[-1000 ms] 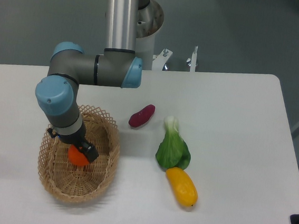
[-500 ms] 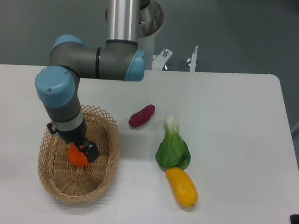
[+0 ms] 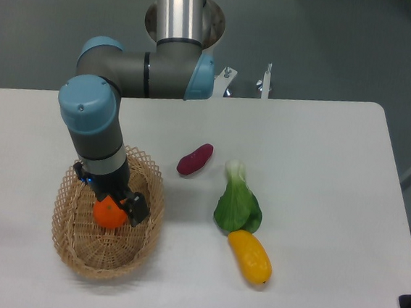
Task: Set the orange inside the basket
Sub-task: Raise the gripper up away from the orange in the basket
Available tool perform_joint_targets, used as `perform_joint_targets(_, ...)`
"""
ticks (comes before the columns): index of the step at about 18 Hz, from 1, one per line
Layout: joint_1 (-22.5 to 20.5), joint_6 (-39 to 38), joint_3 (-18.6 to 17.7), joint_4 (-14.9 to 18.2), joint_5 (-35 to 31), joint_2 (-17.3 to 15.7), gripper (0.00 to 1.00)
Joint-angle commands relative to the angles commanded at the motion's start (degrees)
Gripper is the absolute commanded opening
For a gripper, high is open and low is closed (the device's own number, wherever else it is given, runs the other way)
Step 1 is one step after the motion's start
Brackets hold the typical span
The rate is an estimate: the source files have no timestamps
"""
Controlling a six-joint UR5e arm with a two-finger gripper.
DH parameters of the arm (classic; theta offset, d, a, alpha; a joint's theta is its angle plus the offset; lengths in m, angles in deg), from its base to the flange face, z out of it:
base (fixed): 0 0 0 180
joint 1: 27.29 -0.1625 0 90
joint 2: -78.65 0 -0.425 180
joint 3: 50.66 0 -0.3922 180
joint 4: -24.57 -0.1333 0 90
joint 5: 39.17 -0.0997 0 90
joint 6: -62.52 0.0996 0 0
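Observation:
The orange (image 3: 110,214) sits inside the woven wicker basket (image 3: 68,246) at the front left of the table, near the basket's middle. My gripper (image 3: 116,207) hangs straight down above the basket, over the orange. One black finger (image 3: 137,209) stands just to the right of the fruit, a little apart from it. The other finger is hidden behind the wrist. The jaws look spread wider than the fruit.
A purple-red sweet potato (image 3: 194,159) lies right of the basket. A green leafy vegetable (image 3: 238,201) and an elongated yellow fruit (image 3: 249,256) lie further right. The arm's elbow (image 3: 90,106) hangs over the basket's far side.
The arm has shifted to the right and slightly up. The visible finger has moved right, away from the orange, which has stayed almost in place in the basket and shows more fully.

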Motion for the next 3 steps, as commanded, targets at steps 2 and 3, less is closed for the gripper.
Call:
perform_joint_targets(2, 0.0, 0.0, 0.0, 0.0, 0.0, 0.0, 1.00)
perform_joint_targets(3, 0.0, 0.0, 0.0, 0.0, -0.1, 0.0, 1.00)
